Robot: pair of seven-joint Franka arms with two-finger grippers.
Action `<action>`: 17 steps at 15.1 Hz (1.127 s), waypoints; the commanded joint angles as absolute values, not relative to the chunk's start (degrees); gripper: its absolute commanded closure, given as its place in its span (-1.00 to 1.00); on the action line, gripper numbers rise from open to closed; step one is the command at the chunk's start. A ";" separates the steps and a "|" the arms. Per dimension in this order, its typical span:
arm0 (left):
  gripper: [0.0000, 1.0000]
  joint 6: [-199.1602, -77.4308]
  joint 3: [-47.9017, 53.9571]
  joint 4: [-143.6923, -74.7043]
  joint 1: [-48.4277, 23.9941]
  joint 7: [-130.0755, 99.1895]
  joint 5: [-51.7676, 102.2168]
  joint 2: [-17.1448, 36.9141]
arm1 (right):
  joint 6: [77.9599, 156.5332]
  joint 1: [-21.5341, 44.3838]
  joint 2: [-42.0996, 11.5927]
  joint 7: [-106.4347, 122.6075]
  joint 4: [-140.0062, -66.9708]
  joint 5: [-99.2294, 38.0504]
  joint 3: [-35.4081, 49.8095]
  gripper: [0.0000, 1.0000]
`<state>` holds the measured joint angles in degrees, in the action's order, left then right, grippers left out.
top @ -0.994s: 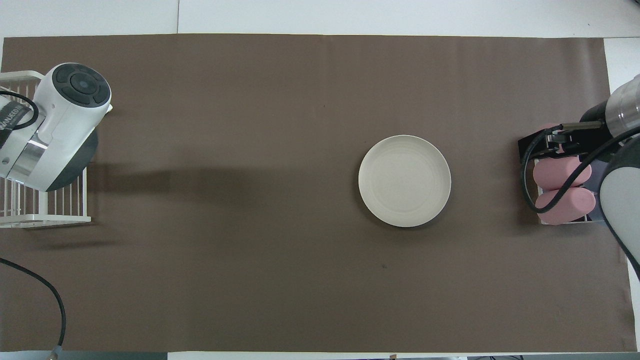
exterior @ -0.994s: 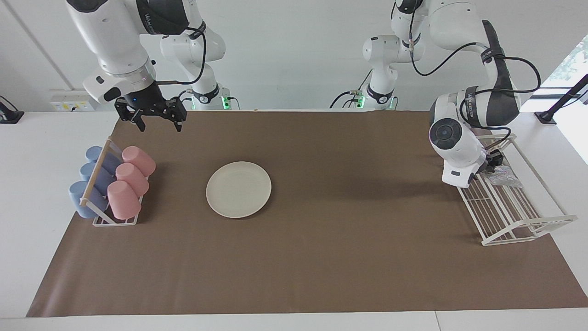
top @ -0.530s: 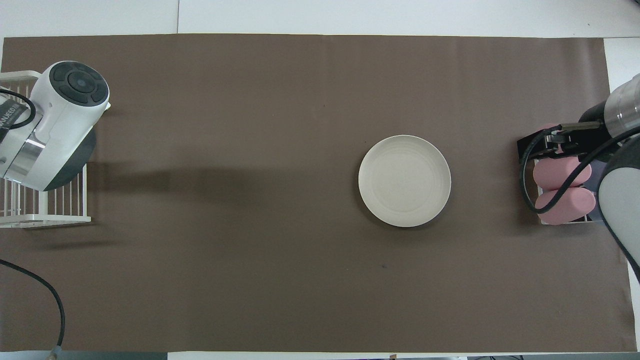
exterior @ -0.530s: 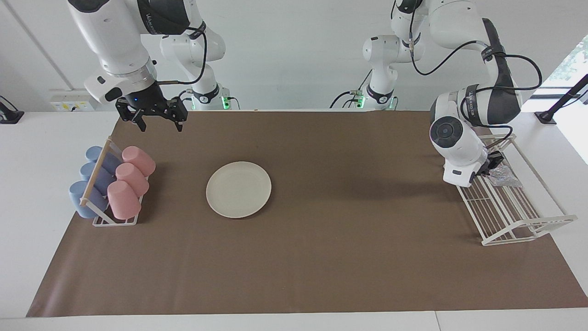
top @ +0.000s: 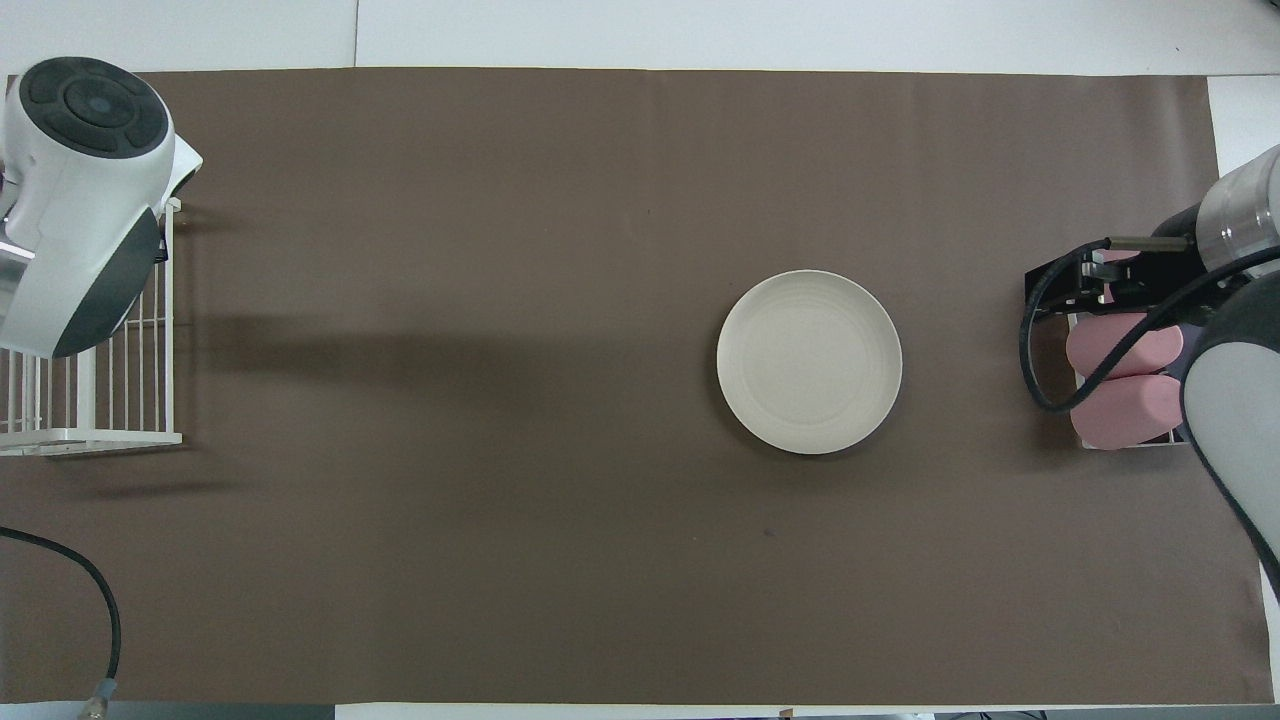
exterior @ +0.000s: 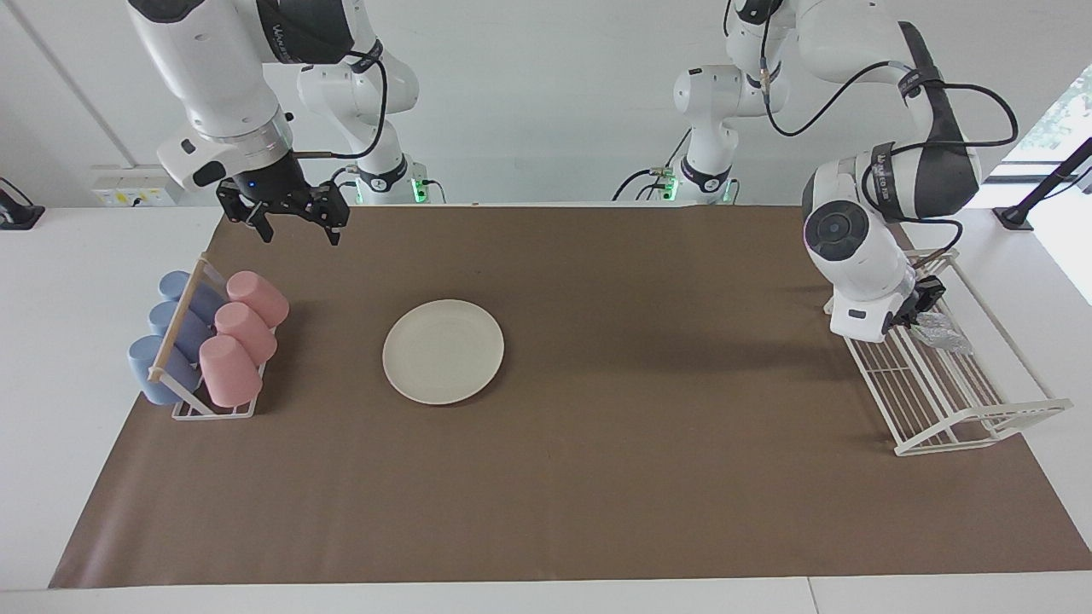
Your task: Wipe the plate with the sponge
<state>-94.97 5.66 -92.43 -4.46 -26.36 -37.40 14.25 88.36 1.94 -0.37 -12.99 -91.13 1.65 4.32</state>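
Observation:
The cream-white plate [exterior: 443, 350] lies on the brown mat, toward the right arm's end; it also shows in the overhead view [top: 809, 361]. The silvery wrinkly sponge [exterior: 941, 331] is raised a little at the white wire rack [exterior: 955, 401] at the left arm's end. My left gripper [exterior: 918, 307] is at the rack, holding the sponge. In the overhead view the arm's wrist hides both. My right gripper [exterior: 297, 232] is open and empty, up in the air over the mat's edge by the cup rack; it also shows in the overhead view [top: 1062, 288].
A small rack of pink and blue cups [exterior: 209, 337] stands at the right arm's end, beside the plate; it also shows in the overhead view [top: 1120, 390]. The wire rack [top: 90, 400] has raised rails. A black cable [top: 100, 600] lies near the left arm's base.
The left arm's wrist has risen a little over the wire rack. The sponge has risen a little with it. The right gripper has stayed about where it was.

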 commanded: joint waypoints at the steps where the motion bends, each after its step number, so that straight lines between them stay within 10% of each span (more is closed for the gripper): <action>1: 1.00 -88.17 5.36 -83.96 -6.32 -25.31 -29.73 16.78 | 88.42 1.67 0.79 -19.14 -92.02 1.76 6.84 -1.00; 13: 1.00 -86.39 4.48 -76.90 -2.29 -26.28 21.86 14.50 | 89.90 1.84 1.67 -52.01 -92.64 -3.69 13.80 -1.00; 17: 1.00 -92.79 4.48 -86.63 -1.49 -26.10 36.62 9.95 | 94.21 5.79 1.93 -64.91 -93.34 -3.69 14.24 -1.00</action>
